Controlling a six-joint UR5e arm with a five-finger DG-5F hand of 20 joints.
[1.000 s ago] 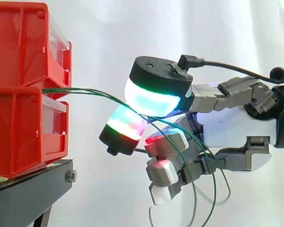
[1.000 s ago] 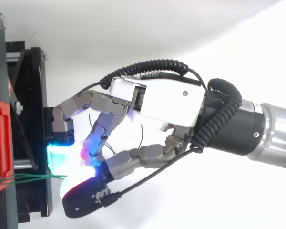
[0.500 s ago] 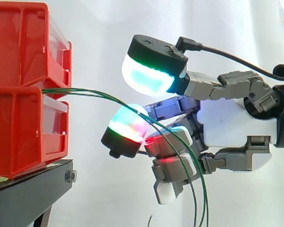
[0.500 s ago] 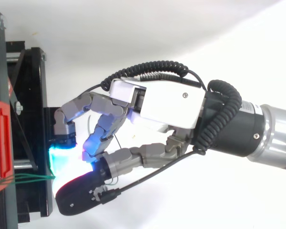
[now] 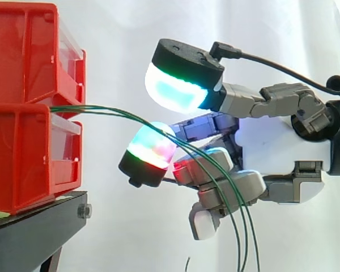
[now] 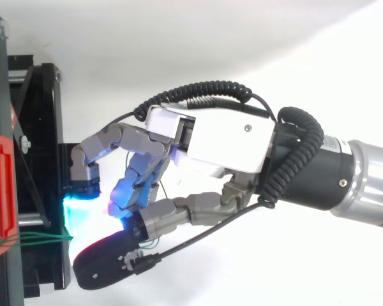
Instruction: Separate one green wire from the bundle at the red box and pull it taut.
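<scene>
Several thin green wires (image 5: pixel 113 113) leave the seam between the two stacked red boxes (image 5: pixel 22 153) and arc right, then hang down in front of my hand (image 5: pixel 283 147). The thumb's cyan-white pad (image 5: pixel 175 93) is lifted well above the wires. Just under them sits a fingertip (image 5: pixel 150 153) glowing green and red, and the wires drape past it without being pinched. Lower fingers are half curled behind the hanging wires. In the top view, the hand (image 6: pixel 217 137) reaches left and the wires (image 6: pixel 45 238) run from the box edge toward the thumb.
The red boxes rest on a black stand (image 5: pixel 39 224), which lies along the left edge of the top view (image 6: pixel 45 159). A white curtain forms the background. Open space lies below and to the right of the hand.
The thumb has lifted off the finger pad it pressed a second ago, letting the wires go. They now hang straighter down, and the lower fingers have curled in a little more.
</scene>
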